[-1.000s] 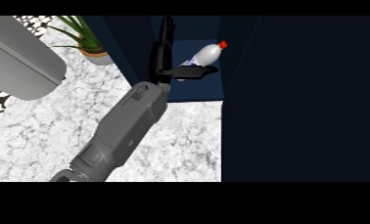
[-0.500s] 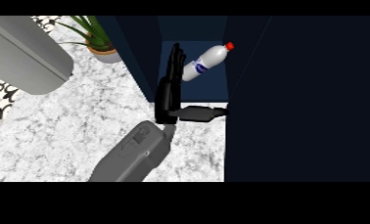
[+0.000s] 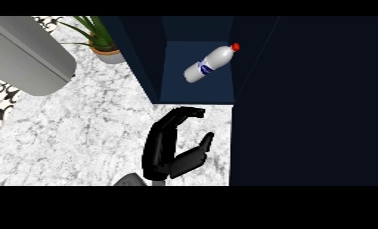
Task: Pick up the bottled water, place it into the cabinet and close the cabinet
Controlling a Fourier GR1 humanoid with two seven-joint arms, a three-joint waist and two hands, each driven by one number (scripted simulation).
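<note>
Left hand (image 3: 159, 150) open, empty; bottled water (image 3: 208, 66) lies diagonally in cabinet (image 3: 198, 91), cap pointing far-right.

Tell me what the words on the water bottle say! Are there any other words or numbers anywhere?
No text can be read.
bottled water: it has a blue label, but any writing on it is too small and blurred to read.
cabinet, potted plant, counter: no words, numbers or signs.

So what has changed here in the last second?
The left hand let go of the bottled water and drew back out of the cabinet toward the robot; its fingers now hold nothing. The bottle stayed lying tilted inside, red cap to the upper right, and the cabinet is still open.
</note>
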